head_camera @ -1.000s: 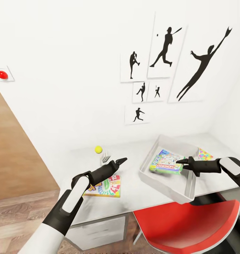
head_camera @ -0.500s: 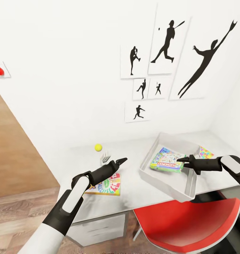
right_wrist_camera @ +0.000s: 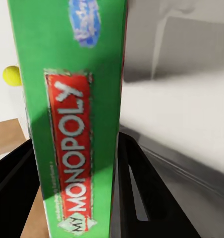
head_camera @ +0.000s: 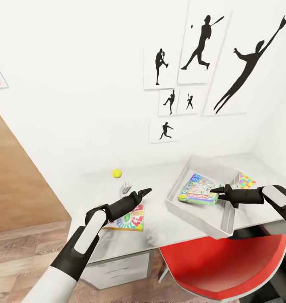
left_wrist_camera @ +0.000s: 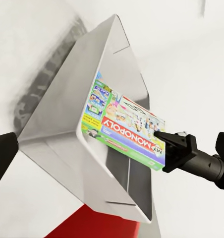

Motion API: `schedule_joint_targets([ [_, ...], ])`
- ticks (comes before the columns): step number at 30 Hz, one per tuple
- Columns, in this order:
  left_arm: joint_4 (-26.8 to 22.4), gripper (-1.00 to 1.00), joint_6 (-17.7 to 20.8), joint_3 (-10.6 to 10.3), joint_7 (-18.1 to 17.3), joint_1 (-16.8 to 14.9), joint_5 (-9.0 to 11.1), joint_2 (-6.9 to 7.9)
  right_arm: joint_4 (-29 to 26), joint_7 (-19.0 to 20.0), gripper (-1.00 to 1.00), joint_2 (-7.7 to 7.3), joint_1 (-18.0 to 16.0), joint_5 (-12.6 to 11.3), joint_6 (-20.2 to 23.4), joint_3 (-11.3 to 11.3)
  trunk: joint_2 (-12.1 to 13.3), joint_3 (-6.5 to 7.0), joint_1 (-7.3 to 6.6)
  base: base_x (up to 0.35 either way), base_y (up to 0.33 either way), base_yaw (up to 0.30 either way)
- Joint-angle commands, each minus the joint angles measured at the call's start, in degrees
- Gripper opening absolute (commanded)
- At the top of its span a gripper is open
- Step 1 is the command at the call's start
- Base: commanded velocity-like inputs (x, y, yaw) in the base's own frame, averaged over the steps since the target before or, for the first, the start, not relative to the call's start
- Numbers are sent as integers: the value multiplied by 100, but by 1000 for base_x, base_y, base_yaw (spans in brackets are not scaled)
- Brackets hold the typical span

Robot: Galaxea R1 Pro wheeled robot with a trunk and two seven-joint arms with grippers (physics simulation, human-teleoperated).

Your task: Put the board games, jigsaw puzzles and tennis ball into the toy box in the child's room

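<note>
A: Nearest is the red chair [head_camera: 227,269] under the pale grey desk [head_camera: 168,229]. Where are the arms?

B: The left gripper [head_camera: 143,192] hovers over the desk with its black fingers spread wide, holding nothing. Under that arm lies the flat yellow-green-red lettered game box [head_camera: 128,219].

A: And the right?

B: The right gripper [head_camera: 215,192] pinches the edge of the white-green Monopoly box [head_camera: 198,192]. The right wrist view shows its fingers [right_wrist_camera: 15,186] either side of the green edge. The box sits inside the pale grey lidless plastic toy bin [head_camera: 189,214].

A: Risk?

B: I judge the box could stay tilted against a sloping wall, or be dragged out if the fingers part too little. The bin itself looks angled on the desk, close to the front edge, so a push might shift it toward the chair.

A: Room to move?

B: There's open desk between the arms. Beyond the bin lies a thin multicoloured jigsaw square [head_camera: 245,180]; the small yellow-green tennis ball [head_camera: 117,173] rests near the wall, free to roll.
</note>
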Motion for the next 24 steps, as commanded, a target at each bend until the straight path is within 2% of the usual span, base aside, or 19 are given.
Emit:
schedule_joint_targets([
  [1,0,100,25,5,-8,-5,13,-2,3,78,-100,-4,-8,14,2,32,-12,-21,3,0,0,0],
  [24,0,100,25,5,-9,-5,12,-2,-8,86,-100,18,-5,14,2,38,-12,-229,3,0,0,0],
])
